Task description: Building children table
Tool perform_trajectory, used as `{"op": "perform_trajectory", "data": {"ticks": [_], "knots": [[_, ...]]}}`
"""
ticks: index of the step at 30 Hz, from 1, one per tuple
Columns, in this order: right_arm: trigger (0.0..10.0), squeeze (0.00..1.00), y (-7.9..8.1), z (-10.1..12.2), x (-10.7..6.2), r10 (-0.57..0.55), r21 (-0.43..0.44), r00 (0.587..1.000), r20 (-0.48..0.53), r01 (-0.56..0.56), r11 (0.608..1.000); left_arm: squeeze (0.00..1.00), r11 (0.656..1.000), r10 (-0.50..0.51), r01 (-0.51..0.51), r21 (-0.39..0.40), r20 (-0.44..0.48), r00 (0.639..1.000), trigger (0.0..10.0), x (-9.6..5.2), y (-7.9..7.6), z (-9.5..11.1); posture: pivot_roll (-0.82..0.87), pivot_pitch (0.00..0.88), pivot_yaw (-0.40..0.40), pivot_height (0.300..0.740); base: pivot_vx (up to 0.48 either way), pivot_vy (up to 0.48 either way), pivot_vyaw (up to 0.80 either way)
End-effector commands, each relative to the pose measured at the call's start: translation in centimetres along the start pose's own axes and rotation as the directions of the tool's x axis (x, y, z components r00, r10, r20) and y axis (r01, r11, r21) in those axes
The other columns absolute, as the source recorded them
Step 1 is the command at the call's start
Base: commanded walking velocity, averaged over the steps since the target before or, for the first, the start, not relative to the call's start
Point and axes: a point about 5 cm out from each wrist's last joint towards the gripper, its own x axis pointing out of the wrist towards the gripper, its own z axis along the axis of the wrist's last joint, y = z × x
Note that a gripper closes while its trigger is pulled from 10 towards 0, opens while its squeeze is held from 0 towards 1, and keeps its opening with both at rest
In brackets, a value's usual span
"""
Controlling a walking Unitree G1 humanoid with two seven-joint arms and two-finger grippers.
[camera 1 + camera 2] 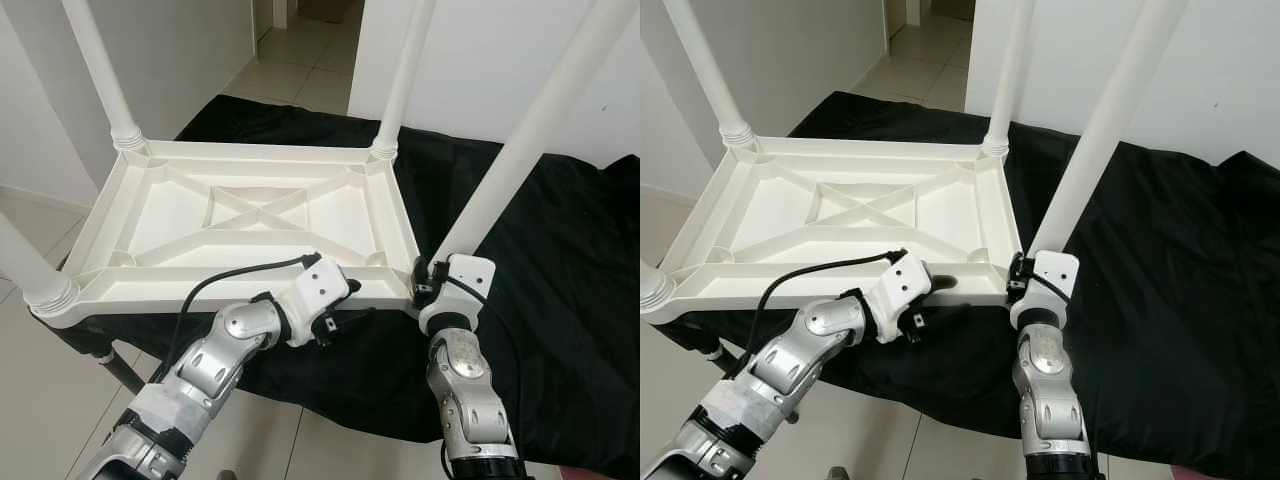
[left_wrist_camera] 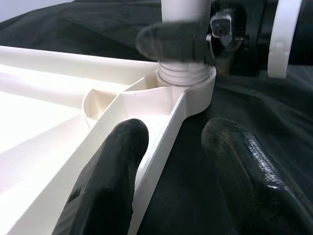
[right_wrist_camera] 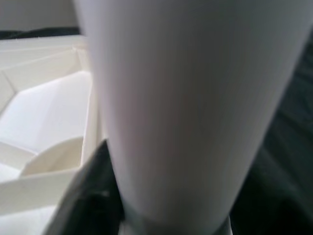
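Note:
A white children's table (image 1: 200,285) lies upside down on a black cloth, its ribbed underside facing up and its legs pointing upward. My left gripper (image 1: 345,318) is open at the near rim, just left of the near right corner. One black finger (image 2: 110,171) is inside the rim and the other (image 2: 244,166) outside it. My right gripper (image 1: 428,280) is shut on the base of the near right leg (image 1: 520,150), where it meets its corner socket (image 2: 188,78). The leg (image 3: 181,112) is close up in the right wrist view, a black finger (image 3: 95,196) against it.
The black cloth (image 1: 560,260) covers a low support, with bare room to the right of the table. Other upright legs stand at the far left (image 1: 100,70), far right (image 1: 405,75) and near left (image 1: 25,265). Tiled floor (image 1: 40,380) lies below; white walls and a doorway (image 1: 300,50) behind.

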Motion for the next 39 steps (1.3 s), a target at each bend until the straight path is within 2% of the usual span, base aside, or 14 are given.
{"op": "perform_trajectory", "data": {"ticks": [1,12,13,14,15,21,23,30,32,33,34,35,36,39], "knots": [[10.0,1.0,0.4,-0.9,-0.8,0.027,0.053,0.999,-0.033,-0.025,0.998,0.0,0.996,-0.084,0.084,0.005,-0.003,0.996,10.0,-0.1,-0.7,-0.1,-0.02,0.078,-0.023,0.74,0.0,0.0,0.0],[10.0,1.0,0.5,-0.3,-1.7,0.203,0.05,0.978,0.048,-0.206,0.977,0.0,0.997,-0.082,0.082,0.001,0.004,0.997,10.0,0.1,-0.8,0.0,-0.02,0.069,-0.031,0.74,0.0,0.0,0.0],[10.0,0.53,0.2,-0.3,-1.8,0.259,0.046,0.964,0.056,-0.261,0.964,0.0,0.997,-0.083,0.083,0.001,0.005,0.997,10.0,0.1,-0.8,0.0,-0.02,0.063,-0.031,0.74,0.0,0.0,0.0],[10.0,0.53,0.2,-0.3,-1.8,0.259,0.046,0.964,0.056,-0.261,0.964,0.0,0.997,-0.083,0.083,0.001,0.005,0.997,10.0,0.1,-0.8,0.0,-0.02,0.063,-0.031,0.74,0.0,0.0,0.0],[10.0,0.0,-0.1,-0.3,-1.9,0.322,0.041,0.945,0.056,-0.324,0.945,0.0,0.996,-0.085,0.085,0.001,0.006,0.996,10.0,0.1,-0.9,-0.1,-0.02,0.057,-0.033,0.74,0.0,0.0,0.0],[10.0,0.0,-1.5,-0.3,-1.7,0.477,-0.035,0.876,0.062,-0.476,0.879,0.0,0.996,-0.093,0.093,0.003,0.011,0.996,10.0,0.2,-1.2,-0.1,-0.02,0.034,-0.027,0.74,0.0,0.0,0.0],[10.0,0.0,-2.2,-0.3,-1.2,0.538,-0.064,0.841,0.057,-0.535,0.842,0.0,0.995,-0.101,0.101,0.004,0.015,0.995,10.0,0.3,-1.4,0.0,-0.02,0.027,-0.024,0.74,0.0,0.0,0.0],[10.0,0.0,-3.0,0.2,0.8,0.617,-0.138,0.786,0.041,-0.607,0.783,0.0,0.993,-0.118,0.118,0.01,0.022,0.993,10.0,0.6,-1.7,0.1,-0.02,0.009,-0.018,0.74,0.0,0.0,0.0],[7.6,0.0,-3.0,0.2,1.5,0.643,-0.151,0.766,0.029,-0.632,0.76,0.0,0.993,-0.117,0.117,0.013,0.024,0.993,10.0,0.7,-1.6,0.2,-0.01,0.003,-0.016,0.74,0.0,0.0,0.0],[5.6,0.0,-3.1,0.2,1.7,0.65,-0.158,0.76,0.026,-0.639,0.753,0.0,0.993,-0.117,0.117,0.014,0.024,0.993,10.0,0.7,-1.5,0.2,-0.01,0.0,-0.019,0.74,0.0,0.0,0.0],[5.6,0.0,-3.1,0.2,1.7,0.65,-0.158,0.76,0.026,-0.639,0.753,0.0,0.993,-0.117,0.117,0.014,0.024,0.993,10.0,0.7,-1.5,0.2,-0.01,0.0,-0.019,0.74,0.0,0.0,0.0],[3.5,0.0,-3.1,0.2,1.9,0.657,-0.162,0.753,0.026,-0.645,0.747,0.0,0.993,-0.117,0.116,0.015,0.025,0.993,10.0,0.7,-1.5,0.2,-0.01,0.0,-0.019,0.74,0.0,0.0,0.0],[0.0,0.0,-3.2,0.2,2.2,0.662,-0.165,0.749,0.019,-0.651,0.741,0.0,0.993,-0.115,0.115,0.017,0.025,0.993,10.0,0.7,-1.4,0.2,-0.01,0.0,-0.021,0.74,0.0,0.0,0.0],[0.0,0.0,-3.4,0.0,2.5,0.671,-0.165,0.741,0.012,-0.661,0.732,0.0,0.994,-0.112,0.112,0.018,0.025,0.993,10.0,0.7,-1.4,0.2,0.0,0.0,-0.024,0.74,0.0,0.0,0.0]]}}
